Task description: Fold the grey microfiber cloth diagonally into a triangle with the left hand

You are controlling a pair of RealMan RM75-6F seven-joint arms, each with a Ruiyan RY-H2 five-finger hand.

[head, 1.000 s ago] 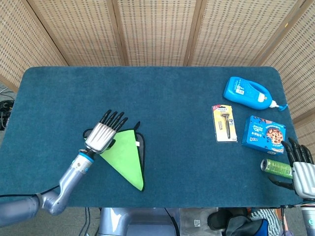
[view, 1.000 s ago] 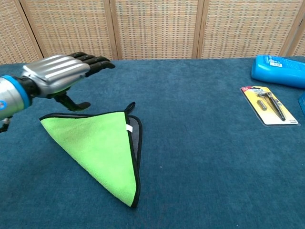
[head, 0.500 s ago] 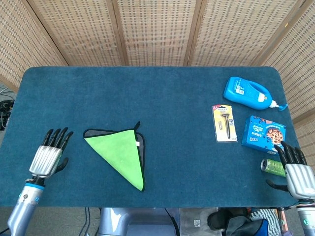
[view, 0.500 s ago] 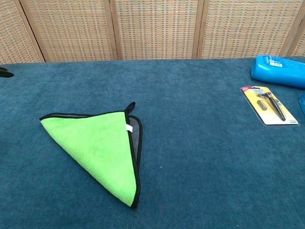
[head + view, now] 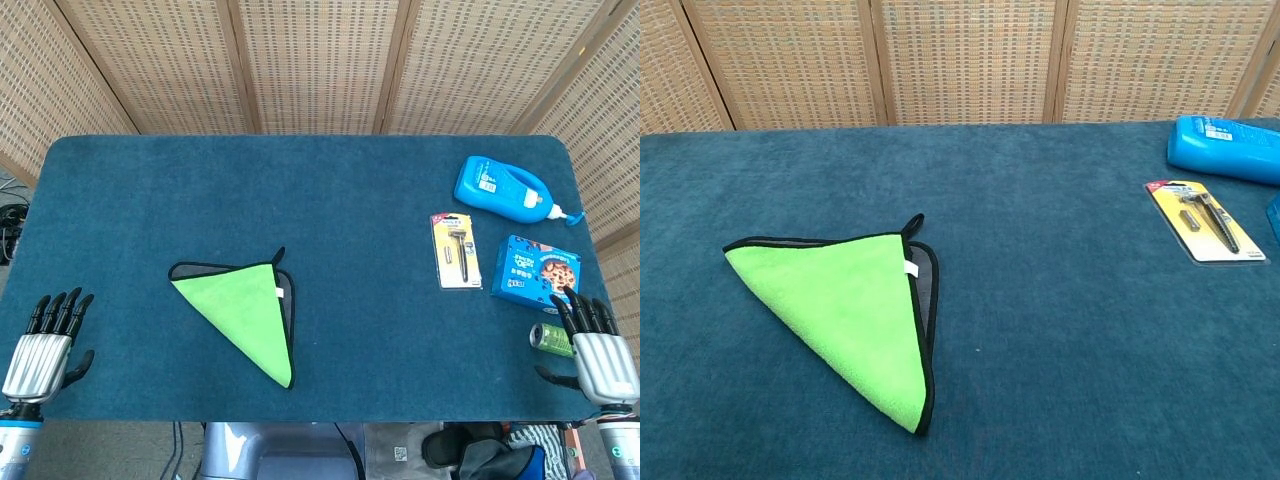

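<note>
The microfiber cloth lies folded into a triangle on the blue table, bright green side up, with a strip of its grey side and black trim showing along the right edge. My left hand hangs at the table's front left corner, far from the cloth, fingers straight and apart, holding nothing. At the front right corner my right hand is also empty with its fingers spread. Neither hand shows in the chest view.
A blue bottle lies at the back right, a carded razor pack beside it. A blue cookie box and a green can sit by my right hand. The table ends just in front of both hands.
My left hand has drawn back from the cloth's left corner to the table's front left corner, leaving the chest view. The cloth stays folded. My right hand shifted only slightly.
</note>
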